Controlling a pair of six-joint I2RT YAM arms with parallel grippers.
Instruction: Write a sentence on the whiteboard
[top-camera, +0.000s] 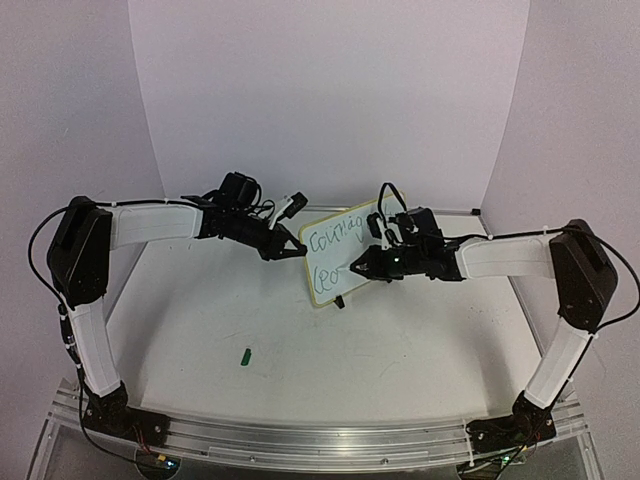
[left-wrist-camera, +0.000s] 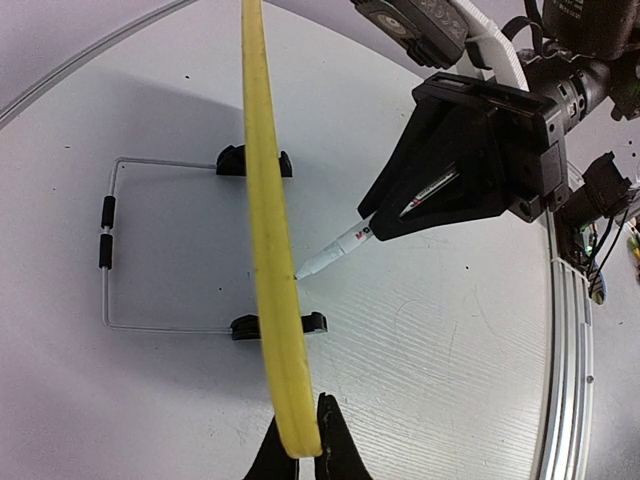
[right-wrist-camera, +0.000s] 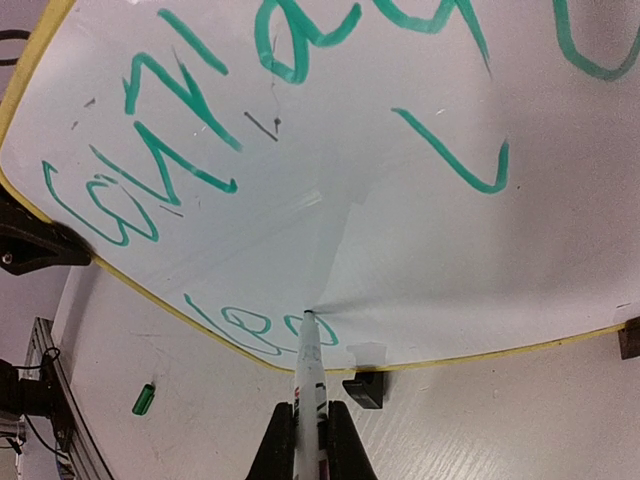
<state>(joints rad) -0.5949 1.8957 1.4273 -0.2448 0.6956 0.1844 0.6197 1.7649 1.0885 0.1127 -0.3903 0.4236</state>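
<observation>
Right wrist view is showing the right gripper (right-wrist-camera: 310, 440) clamping a marker (right-wrist-camera: 309, 365), its tip touching the whiteboard (right-wrist-camera: 420, 250) just ahead, at the lower line of the sentence (right-wrist-camera: 185, 160). The left gripper (left-wrist-camera: 300, 445) is pinching the whiteboard's rim. Pushing harder is risking tipping the whiteboard, dragging the stroke astray.

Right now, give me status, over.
Left gripper shut on whiteboard rim. Right gripper shut on marker, tip on sentence, second line. Green cap on table, clear.
</observation>
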